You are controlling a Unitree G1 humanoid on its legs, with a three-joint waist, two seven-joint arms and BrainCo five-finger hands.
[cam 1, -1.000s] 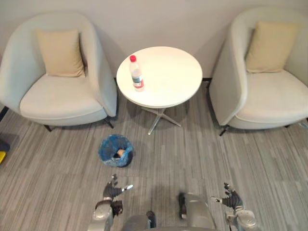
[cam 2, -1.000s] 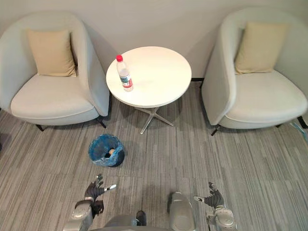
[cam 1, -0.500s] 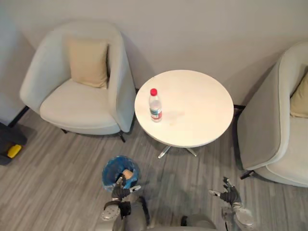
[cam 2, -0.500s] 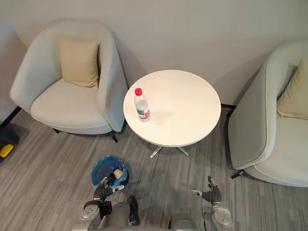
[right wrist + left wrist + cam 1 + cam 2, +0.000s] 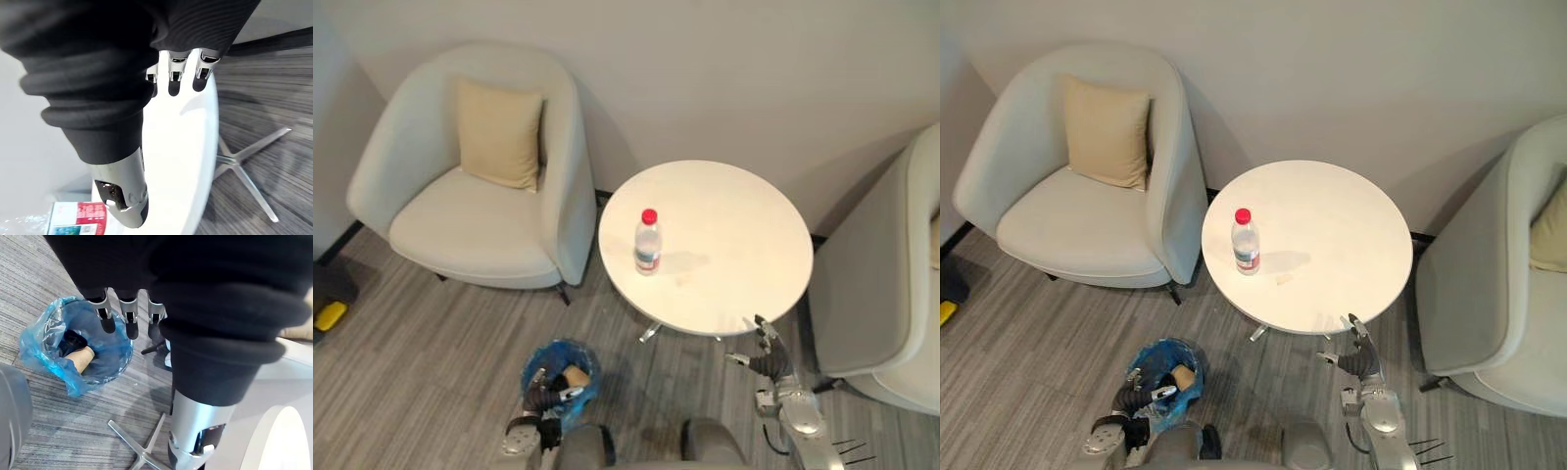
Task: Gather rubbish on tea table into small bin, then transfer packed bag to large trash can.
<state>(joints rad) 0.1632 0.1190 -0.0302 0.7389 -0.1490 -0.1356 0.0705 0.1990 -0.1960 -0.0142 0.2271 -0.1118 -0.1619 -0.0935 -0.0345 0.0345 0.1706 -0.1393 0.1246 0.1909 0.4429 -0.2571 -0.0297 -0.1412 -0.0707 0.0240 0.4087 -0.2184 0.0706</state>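
– Clear plastic, red cap: where's your bottle [image 5: 647,243]?
– Upright on the white tea table [image 5: 744,235]. Your right hand [image 5: 767,359] hovers at its near edge, fingers spread, empty. Your left hand [image 5: 1136,397] hangs by the blue-lined small bin [image 5: 49,367] on the floor, fingers loose, holding nothing.

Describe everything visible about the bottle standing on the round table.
The bottle is clear plastic with a red cap and a coloured label band round its middle. It stands upright on the white round table, on the side nearer the left armchair. Only the tabletop touches it.
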